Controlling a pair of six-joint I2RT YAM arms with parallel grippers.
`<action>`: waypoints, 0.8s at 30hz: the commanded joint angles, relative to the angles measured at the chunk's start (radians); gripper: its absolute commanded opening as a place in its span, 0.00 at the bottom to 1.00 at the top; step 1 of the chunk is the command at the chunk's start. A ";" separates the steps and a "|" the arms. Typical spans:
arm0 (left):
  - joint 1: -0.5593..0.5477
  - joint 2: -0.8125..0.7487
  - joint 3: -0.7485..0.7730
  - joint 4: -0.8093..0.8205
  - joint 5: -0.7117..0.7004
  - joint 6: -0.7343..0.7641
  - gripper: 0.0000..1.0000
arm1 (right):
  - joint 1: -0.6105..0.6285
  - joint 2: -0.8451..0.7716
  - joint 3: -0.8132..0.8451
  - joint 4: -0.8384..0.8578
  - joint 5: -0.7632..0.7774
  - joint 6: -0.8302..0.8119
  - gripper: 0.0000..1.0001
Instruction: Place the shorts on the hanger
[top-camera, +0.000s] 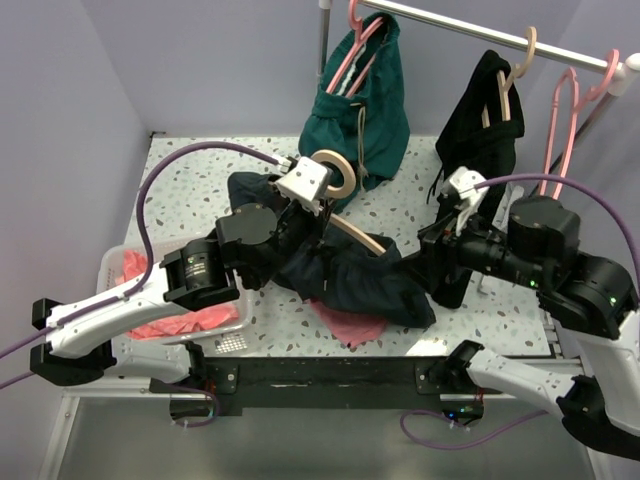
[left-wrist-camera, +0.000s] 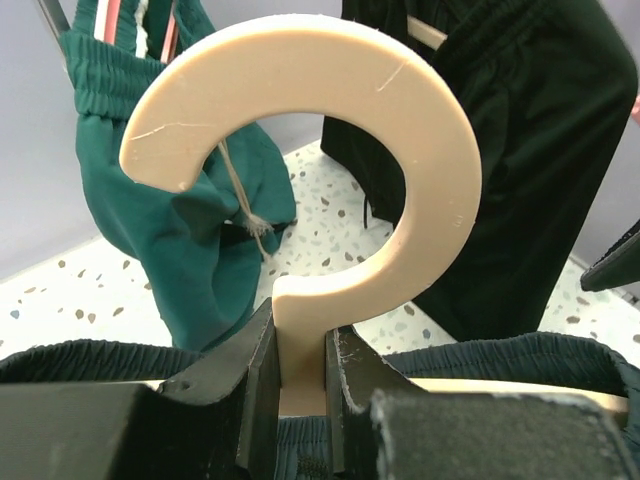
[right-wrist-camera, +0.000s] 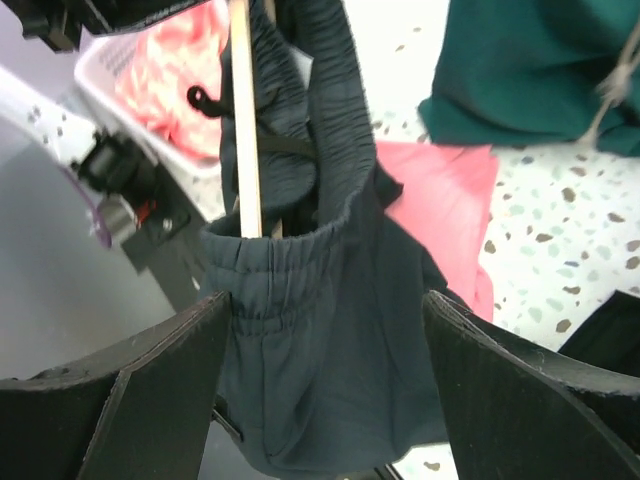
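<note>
left jaws clamping hanger (left-wrist-camera: 440, 150), shorts (top-camera: 370, 285) hanging below

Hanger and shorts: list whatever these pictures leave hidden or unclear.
1. Hanger shoulders: left wrist view, blocked by the left claw; top view, far end buried under the shorts.
2. Right claw: right wrist view, it stands wide open, but fabric fills the gap, so finger contact is unclear; top view, lost against dark cloth.
3. Hanger bar: right wrist view, cut off by the top edge.
</note>
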 joint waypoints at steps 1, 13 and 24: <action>-0.006 -0.022 -0.002 0.029 0.013 -0.011 0.00 | 0.003 0.030 -0.008 -0.020 -0.106 -0.071 0.80; -0.006 -0.013 -0.023 0.078 -0.033 -0.002 0.00 | 0.006 0.055 -0.045 -0.041 -0.213 -0.088 0.78; -0.006 0.027 0.000 0.086 -0.024 -0.016 0.00 | 0.044 0.047 -0.103 -0.022 -0.100 -0.051 0.72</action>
